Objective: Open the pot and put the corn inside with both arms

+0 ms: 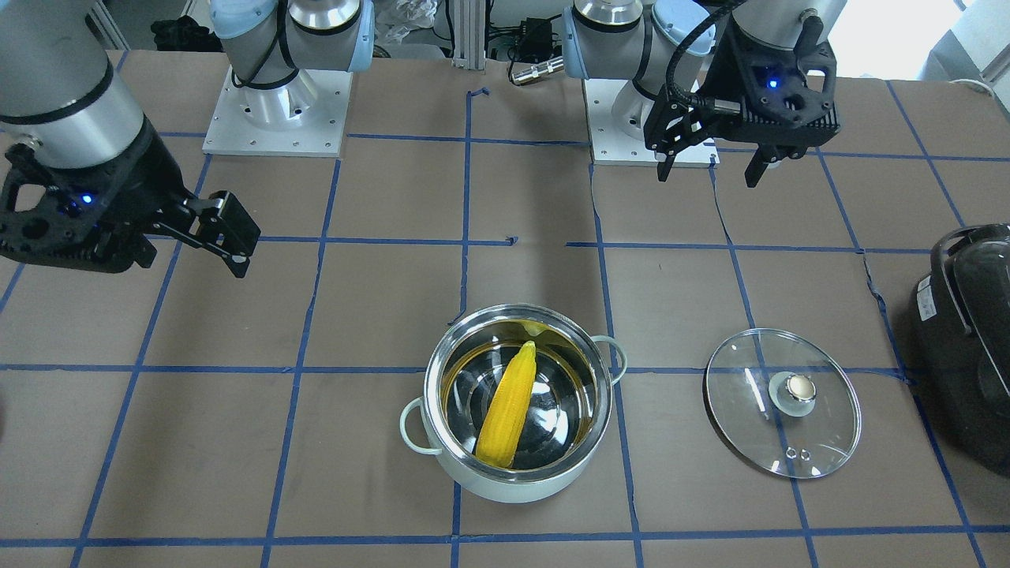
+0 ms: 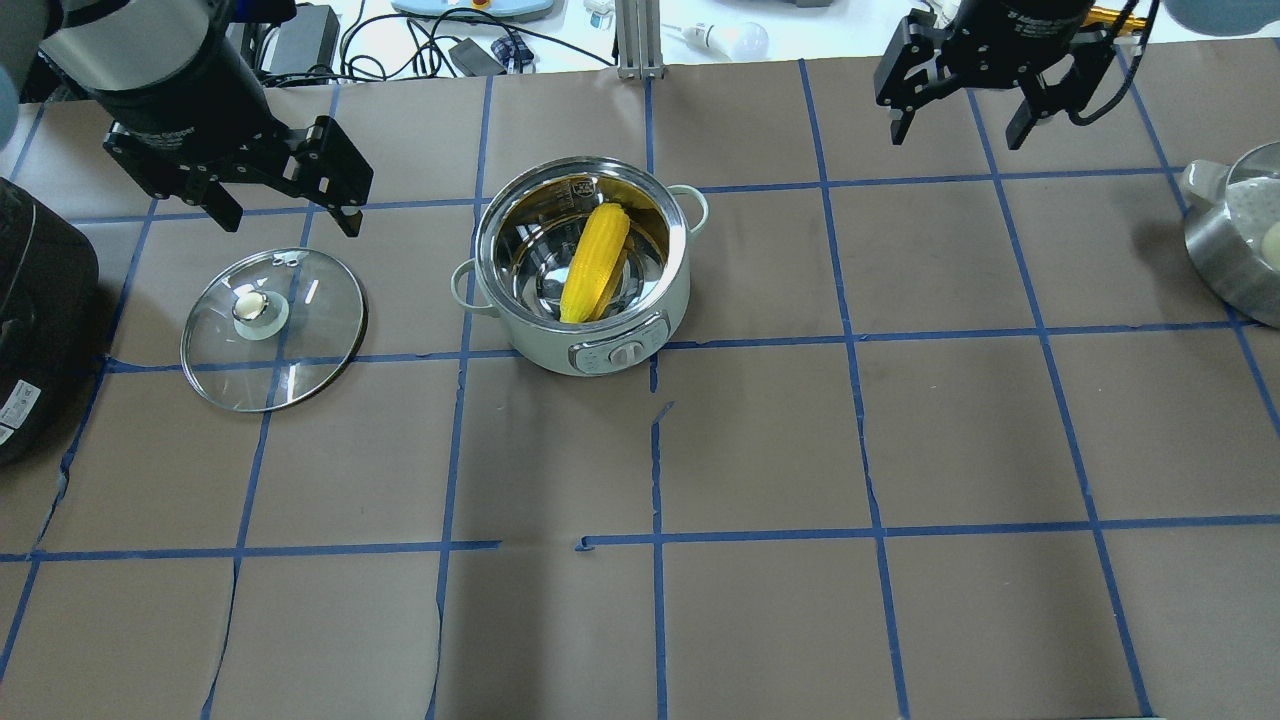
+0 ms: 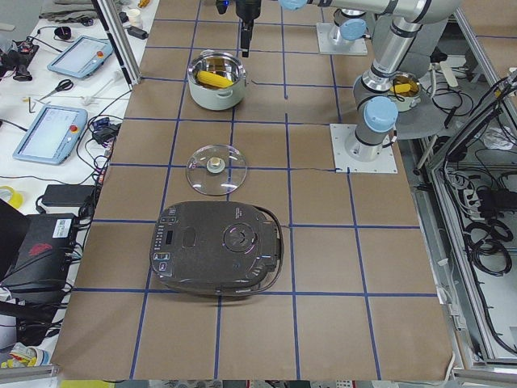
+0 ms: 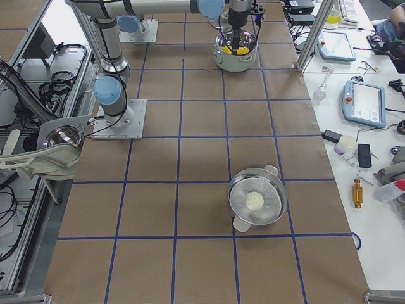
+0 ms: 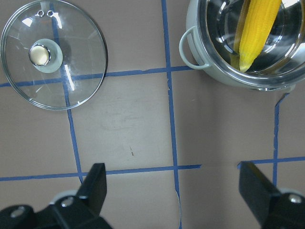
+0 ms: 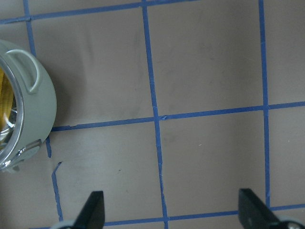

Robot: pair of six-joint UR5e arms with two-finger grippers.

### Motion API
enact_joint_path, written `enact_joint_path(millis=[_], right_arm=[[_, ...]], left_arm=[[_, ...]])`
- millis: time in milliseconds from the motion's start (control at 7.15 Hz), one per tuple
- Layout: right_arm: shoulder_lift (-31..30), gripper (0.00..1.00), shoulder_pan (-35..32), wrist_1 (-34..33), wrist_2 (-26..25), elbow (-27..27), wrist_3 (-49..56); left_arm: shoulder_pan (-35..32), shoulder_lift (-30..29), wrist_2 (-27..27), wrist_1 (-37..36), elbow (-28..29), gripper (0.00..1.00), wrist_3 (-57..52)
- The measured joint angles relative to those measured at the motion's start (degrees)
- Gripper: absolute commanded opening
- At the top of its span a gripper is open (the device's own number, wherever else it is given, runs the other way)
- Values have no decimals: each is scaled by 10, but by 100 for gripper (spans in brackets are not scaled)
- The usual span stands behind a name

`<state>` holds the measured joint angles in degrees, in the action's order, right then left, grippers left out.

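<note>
The mint-green pot (image 1: 521, 477) stands open near the table's middle, also in the overhead view (image 2: 600, 345). The yellow corn (image 1: 509, 406) lies slanted inside it, tip on the steel wall, also seen from overhead (image 2: 597, 262). The glass lid (image 1: 750, 386) lies flat on the table beside the pot, knob up (image 2: 272, 315). My left gripper (image 2: 290, 222) is open and empty above the table by the lid. Its wrist view shows the lid (image 5: 52, 55), the pot (image 5: 209, 52) and the corn (image 5: 257, 28). My right gripper (image 2: 956, 138) is open, empty, high and away from the pot (image 6: 40, 100).
A large black appliance (image 2: 40, 300) sits at the table's end beyond the lid, also in the front view (image 1: 970, 339). A steel pan (image 2: 1235, 250) holding a white ball stands at the opposite end. Blue tape lines grid the brown table.
</note>
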<state>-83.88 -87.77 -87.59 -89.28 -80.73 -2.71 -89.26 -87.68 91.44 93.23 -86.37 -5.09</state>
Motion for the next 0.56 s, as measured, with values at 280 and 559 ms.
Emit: enact_joint_path(millis=[280, 559], right_arm=[[-24, 100, 1, -4, -1, -55, 28], [-36, 100, 1, -7, -2, -74, 35]], left_arm=[[14, -4, -19, -4, 4, 100, -24], [17, -7, -24, -13, 5, 100, -28]])
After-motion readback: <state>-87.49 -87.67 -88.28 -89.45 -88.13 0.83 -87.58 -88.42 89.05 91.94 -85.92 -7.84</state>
